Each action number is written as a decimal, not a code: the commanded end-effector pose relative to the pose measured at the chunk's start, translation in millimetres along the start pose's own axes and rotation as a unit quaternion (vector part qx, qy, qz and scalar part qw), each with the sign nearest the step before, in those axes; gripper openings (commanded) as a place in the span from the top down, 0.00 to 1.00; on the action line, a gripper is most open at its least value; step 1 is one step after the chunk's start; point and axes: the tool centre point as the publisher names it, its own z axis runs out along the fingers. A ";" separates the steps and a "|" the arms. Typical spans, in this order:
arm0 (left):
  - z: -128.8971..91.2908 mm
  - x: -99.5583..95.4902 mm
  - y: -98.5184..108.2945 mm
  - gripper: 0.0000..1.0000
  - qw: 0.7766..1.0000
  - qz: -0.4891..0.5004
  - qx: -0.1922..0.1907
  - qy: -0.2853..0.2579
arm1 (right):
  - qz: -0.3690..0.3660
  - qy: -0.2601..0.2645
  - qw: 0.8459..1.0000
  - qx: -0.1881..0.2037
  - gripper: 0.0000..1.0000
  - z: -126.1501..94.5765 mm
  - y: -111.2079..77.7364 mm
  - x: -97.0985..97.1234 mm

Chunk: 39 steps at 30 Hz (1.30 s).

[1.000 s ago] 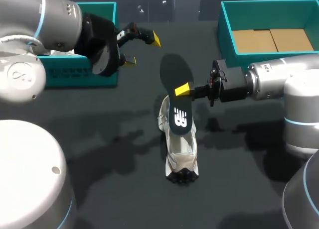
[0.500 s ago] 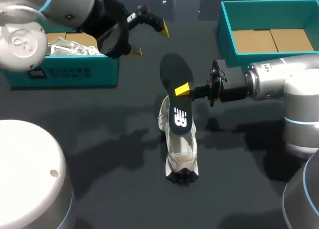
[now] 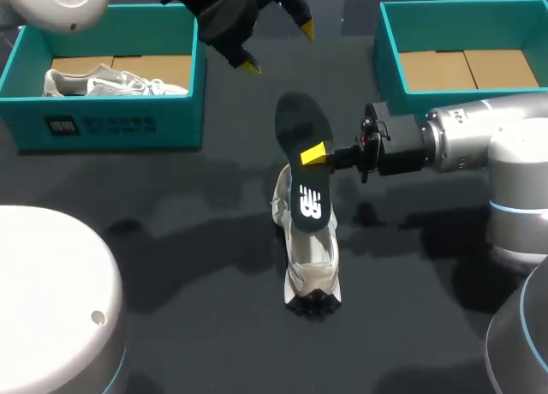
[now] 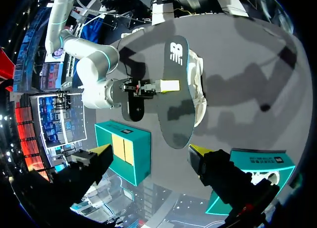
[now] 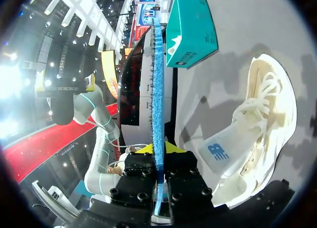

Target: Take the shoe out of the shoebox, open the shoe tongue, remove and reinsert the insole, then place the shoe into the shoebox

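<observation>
A white shoe (image 3: 310, 259) lies on the dark table, toe away from me. Its black insole (image 3: 299, 150) is held flat above it, with my right gripper (image 3: 313, 154) shut on its long side. In the right wrist view the insole's blue edge (image 5: 157, 89) shows between the right gripper's (image 5: 157, 149) fingers, and the shoe (image 5: 257, 134) lies beside them with its laces up. My left gripper (image 3: 276, 44) is open, high over the table's far middle, holding nothing. Its wrist view looks down on the insole (image 4: 176, 96), the shoe (image 4: 199, 84) and my right gripper.
A teal shoebox (image 3: 111, 124) at the back left holds a second white shoe (image 3: 111, 81). Another teal box (image 3: 390, 60) with a cardboard floor stands at the back right, behind my right arm (image 3: 462, 146).
My left arm has risen and swung to the right toward the table's back, uncovering the left shoebox. The right arm, insole and shoe have not moved.
</observation>
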 end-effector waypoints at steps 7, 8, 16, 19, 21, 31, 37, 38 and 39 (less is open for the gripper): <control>25.4 -26.0 11.3 0.00 0.987 0.009 0.031 0.154 | 0.000 0.000 1.000 -0.001 1.00 1.4 -0.7 -0.6; 26.3 -27.5 11.1 0.00 0.986 0.013 0.033 0.161 | 0.000 0.000 1.000 -0.001 1.00 1.4 -0.7 -0.6; 39.5 -38.0 4.2 0.00 0.977 0.026 0.031 0.211 | 0.000 0.000 1.000 -0.001 1.00 1.4 -0.7 -0.6; 44.3 -40.1 1.0 0.00 0.973 0.026 0.030 0.226 | 0.000 0.000 1.000 -0.001 1.00 1.4 -0.7 -0.6; 47.6 -40.2 -0.3 0.00 0.972 0.020 0.032 0.231 | 0.000 0.000 1.000 -0.001 1.00 1.4 -0.7 -0.6; 54.4 -39.7 -3.0 0.00 0.969 0.003 0.039 0.243 | 0.000 0.000 1.000 -0.001 1.00 1.4 -0.7 -0.6; 56.6 -40.3 -4.6 0.00 0.968 -0.001 0.040 0.248 | 0.000 0.000 1.000 -0.001 1.00 1.4 -0.7 -0.6; 56.8 -40.4 -4.9 0.00 0.968 -0.002 0.041 0.247 | 0.000 0.000 1.000 -0.001 1.00 1.4 -0.7 -0.6; 57.0 -40.4 -5.5 0.00 0.968 -0.003 0.043 0.247 | 0.000 0.000 1.000 -0.001 1.00 1.4 -0.7 -0.6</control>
